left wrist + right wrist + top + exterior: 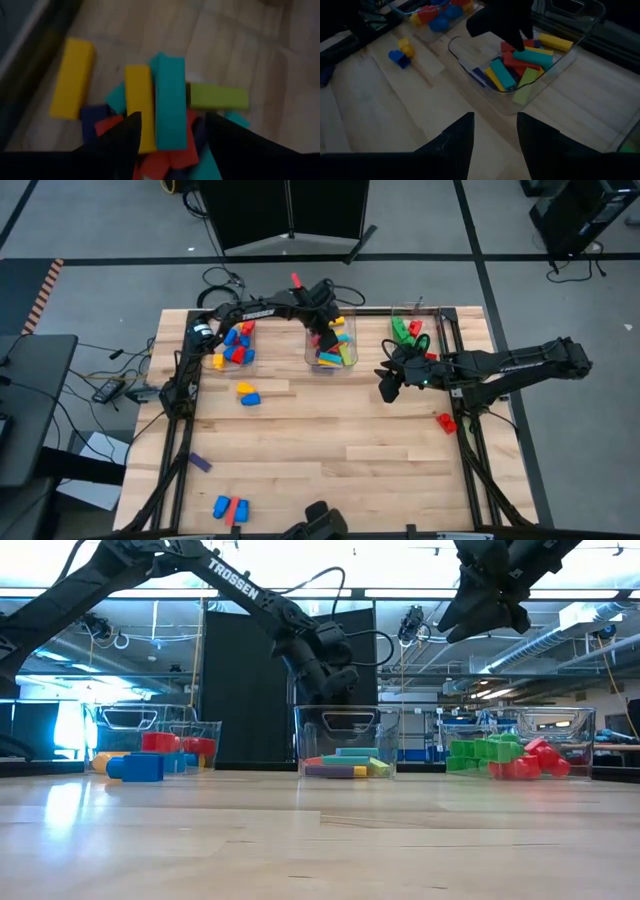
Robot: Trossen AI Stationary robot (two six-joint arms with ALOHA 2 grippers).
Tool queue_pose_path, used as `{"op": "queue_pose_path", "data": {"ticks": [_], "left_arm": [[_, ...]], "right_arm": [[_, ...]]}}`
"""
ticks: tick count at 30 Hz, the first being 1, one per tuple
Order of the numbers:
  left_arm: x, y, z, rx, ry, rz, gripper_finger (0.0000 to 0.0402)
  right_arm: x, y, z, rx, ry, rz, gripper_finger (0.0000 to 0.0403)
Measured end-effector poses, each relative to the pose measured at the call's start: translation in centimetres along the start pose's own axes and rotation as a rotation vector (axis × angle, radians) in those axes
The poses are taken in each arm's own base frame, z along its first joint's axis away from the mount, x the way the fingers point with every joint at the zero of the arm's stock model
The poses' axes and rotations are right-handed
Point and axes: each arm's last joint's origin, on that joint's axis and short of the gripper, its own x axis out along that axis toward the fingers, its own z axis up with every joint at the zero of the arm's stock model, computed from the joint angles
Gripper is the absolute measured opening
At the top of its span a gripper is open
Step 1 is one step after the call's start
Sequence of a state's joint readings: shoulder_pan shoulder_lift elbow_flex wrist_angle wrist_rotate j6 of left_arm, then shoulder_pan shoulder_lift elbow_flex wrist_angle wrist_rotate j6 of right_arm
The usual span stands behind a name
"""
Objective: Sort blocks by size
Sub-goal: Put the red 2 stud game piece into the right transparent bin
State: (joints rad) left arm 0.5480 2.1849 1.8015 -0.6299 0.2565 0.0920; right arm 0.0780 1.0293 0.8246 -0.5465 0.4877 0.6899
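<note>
My left gripper [172, 120] hangs open over the middle clear bin [330, 352] at the table's far side, pointing steeply down into it. A long cyan block [170, 100] lies on the bin's pile of long blocks below the gap between the fingers. A yellow block [139, 105] lies beside it and a green one [217, 96] lies across. My right gripper [495, 132] hovers open with nothing between its fingers, above the table right of that bin [388, 385]. Short blue, red and yellow blocks fill the left bin [236, 345]. Chunky green and red ones fill the right bin [412, 330].
Loose blocks lie on the wood: a yellow and a blue one [247, 393] near the left bin, a red one [446, 422] at the right edge, a purple one [200, 463] at the left, and two blue ones and a red one [230, 507] near the front. The table's middle is bare wood.
</note>
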Motion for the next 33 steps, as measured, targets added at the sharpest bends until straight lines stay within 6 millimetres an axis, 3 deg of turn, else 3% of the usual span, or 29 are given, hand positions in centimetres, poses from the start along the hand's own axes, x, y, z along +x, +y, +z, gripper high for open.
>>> {"op": "queue_pose_path", "data": {"ticks": [8,17,21,25,33], "left_arm": [[-1.6,0.1,2.5,0.008,-0.118,0.116,0.0244],[-6.0,-1.4,5.7,0.0,-0.174,0.116,0.0236],[-7.5,-2.9,6.7,-0.026,-0.195,0.014,0.0234],[-7.6,-5.3,6.5,-0.02,-0.148,-0.091,0.0234],[-8.8,-10.9,7.3,0.008,-0.237,-0.149,0.0234]], "right_arm": [[0.0,0.0,0.0,-0.035,-0.001,-0.001,0.016],[0.0,0.0,0.0,-0.011,0.0,0.0,0.016],[0.0,0.0,0.0,-0.012,0.006,0.006,0.016],[-0.4,-0.2,-0.1,-0.013,0.023,0.024,0.016],[-2.9,-2.0,-0.4,-0.025,0.086,0.052,0.016]]}}
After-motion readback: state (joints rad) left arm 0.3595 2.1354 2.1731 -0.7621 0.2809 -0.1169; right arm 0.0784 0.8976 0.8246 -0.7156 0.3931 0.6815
